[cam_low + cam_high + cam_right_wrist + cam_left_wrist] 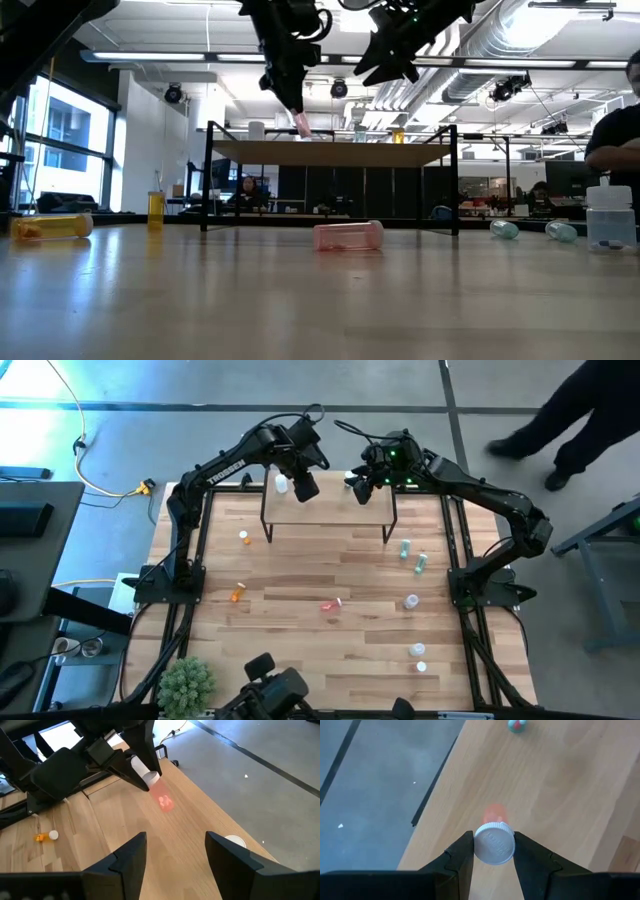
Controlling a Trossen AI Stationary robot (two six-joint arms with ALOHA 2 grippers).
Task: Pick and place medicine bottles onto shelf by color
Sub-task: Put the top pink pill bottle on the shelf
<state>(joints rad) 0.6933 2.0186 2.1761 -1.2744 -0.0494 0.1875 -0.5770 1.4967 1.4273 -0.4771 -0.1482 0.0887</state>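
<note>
The shelf (330, 515) stands at the table's far side on black legs. My left gripper (305, 488) hangs over its left part, shut on a pink medicine bottle (300, 122) with a white cap. A white bottle (281, 483) stands on the shelf beside it, and a green one (517, 725) stands farther along the board. My right gripper (175, 852) is open over the shelf's right part, with nothing between its fingers. Another white bottle top (234, 841) shows on the shelf just ahead of the right gripper. My left gripper pinches the pink bottle at its white cap end (494, 845), one finger on each side of the cap. The fingers slant steeply down from above. The bottle is tilted, its pink body (152, 778) lowest and clear of the shelf top.
Loose bottles lie on the table (300, 660): orange ones (237, 592) at the left, a pink one (331, 604) in the middle, green (405, 547) and white ones (417, 650) at the right. A green plant (187, 682) stands at the near left corner. A person walks beyond the far right.
</note>
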